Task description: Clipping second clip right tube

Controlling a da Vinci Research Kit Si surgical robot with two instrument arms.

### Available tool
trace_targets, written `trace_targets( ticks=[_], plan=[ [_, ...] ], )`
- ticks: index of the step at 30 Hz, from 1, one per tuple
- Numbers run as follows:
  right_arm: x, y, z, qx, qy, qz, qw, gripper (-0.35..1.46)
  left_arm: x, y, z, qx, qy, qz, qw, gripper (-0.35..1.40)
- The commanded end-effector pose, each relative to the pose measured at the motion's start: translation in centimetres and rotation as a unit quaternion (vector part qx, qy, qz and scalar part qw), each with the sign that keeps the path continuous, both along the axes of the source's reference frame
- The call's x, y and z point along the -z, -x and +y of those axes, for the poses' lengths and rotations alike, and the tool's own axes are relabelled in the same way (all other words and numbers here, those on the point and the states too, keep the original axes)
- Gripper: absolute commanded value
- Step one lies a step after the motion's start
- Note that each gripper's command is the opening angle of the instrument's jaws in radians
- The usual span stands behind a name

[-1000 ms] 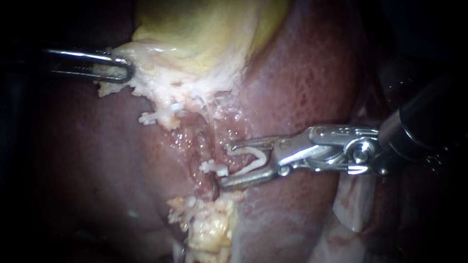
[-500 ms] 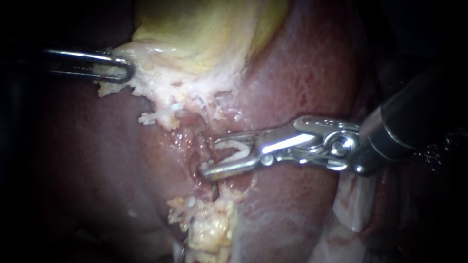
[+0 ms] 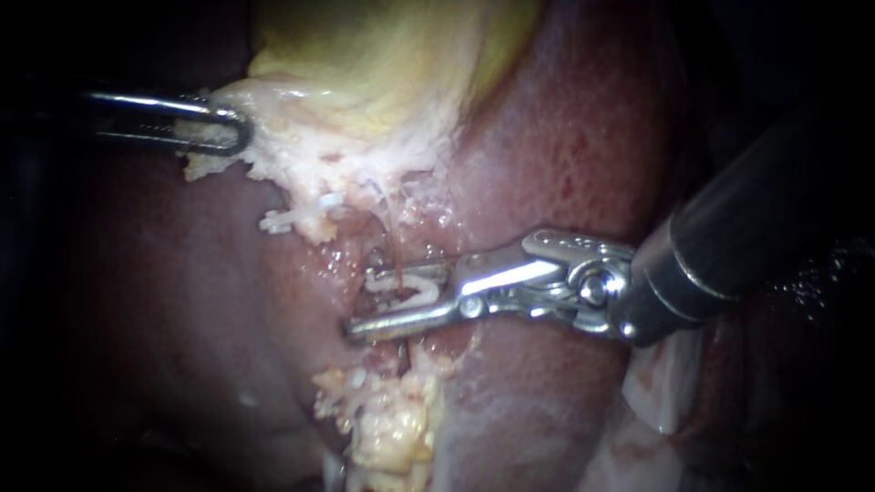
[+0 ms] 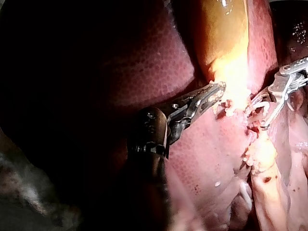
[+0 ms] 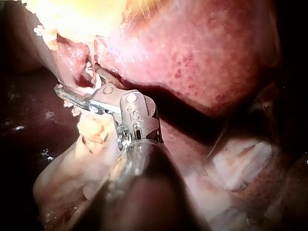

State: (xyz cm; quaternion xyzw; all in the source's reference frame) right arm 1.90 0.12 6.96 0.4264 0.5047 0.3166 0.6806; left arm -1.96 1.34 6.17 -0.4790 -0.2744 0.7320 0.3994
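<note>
At the upper left, the left instrument [image 3: 239,132] has its jaws clenched on the pale fringe of the gallbladder [image 3: 383,64], probably to hold it taut so the tissue below lies exposed. Its shaft is lost in darkness. Just below and to the right, a small white clip [image 3: 278,220] sits at the fringe's lower edge; what it grips is hard to make out. At centre, the right tube [image 3: 397,271] shows as a thin red strand between the parted jaws of the right instrument [image 3: 365,302]. These grasp a loaded clip [image 3: 406,290] that straddles the tube, seemingly ready to close. The lower jaw hides the tube beneath it. Liver [image 3: 565,137] fills the right.
</note>
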Motion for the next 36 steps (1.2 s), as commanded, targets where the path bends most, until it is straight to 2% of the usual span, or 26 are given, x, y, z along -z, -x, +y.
trace_targets(
  ticks=[1, 5, 11, 16, 19, 21, 24, 33, 36],
  plan=[
    [0.02, 0.00, 0.00, -0.003, 0.000, 0.004, 1.0000, 0.50, 0.00, 0.00, 0.00, 0.000, 0.000, 0.000, 1.0000, -0.35],
    [0.12, -0.01, -0.04, -0.001, -0.006, 0.023, 0.9997, 0.50, 0.00, 0.00, 0.00, 0.000, 0.000, 0.000, 1.0000, -0.35],
    [0.36, -0.05, -0.13, 0.015, -0.013, 0.058, 0.9981, 0.48, 0.00, 0.00, 0.00, 0.000, 0.000, 0.000, 1.0000, -0.35],
    [0.50, -0.09, -0.21, 0.032, -0.016, 0.074, 0.9966, 0.44, 0.00, 0.00, 0.00, 0.000, 0.000, 0.000, 1.0000, -0.35],
    [0.51, -0.09, -0.21, 0.044, -0.017, 0.081, 0.9956, 0.38, 0.00, 0.00, 0.00, 0.000, 0.000, 0.000, 1.0000, -0.35],
    [0.52, -0.09, -0.20, 0.043, -0.017, 0.081, 0.9956, 0.34, 0.00, 0.00, 0.00, 0.000, 0.000, 0.000, 1.0000, -0.35],
    [0.52, -0.06, -0.18, 0.043, -0.018, 0.081, 0.9956, 0.24, 0.00, 0.00, 0.00, 0.000, 0.000, 0.000, 1.0000, -0.35],
    [0.51, 0.00, -0.17, 0.044, -0.038, 0.076, 0.9955, -0.32, -0.01, 0.00, 0.00, 0.000, 0.000, 0.000, 1.0000, -0.35],
    [0.50, 0.03, -0.18, 0.044, -0.040, 0.075, 0.9954, -0.35, -0.01, 0.00, 0.00, 0.000, 0.000, 0.000, 1.0000, -0.35]
  ],
)
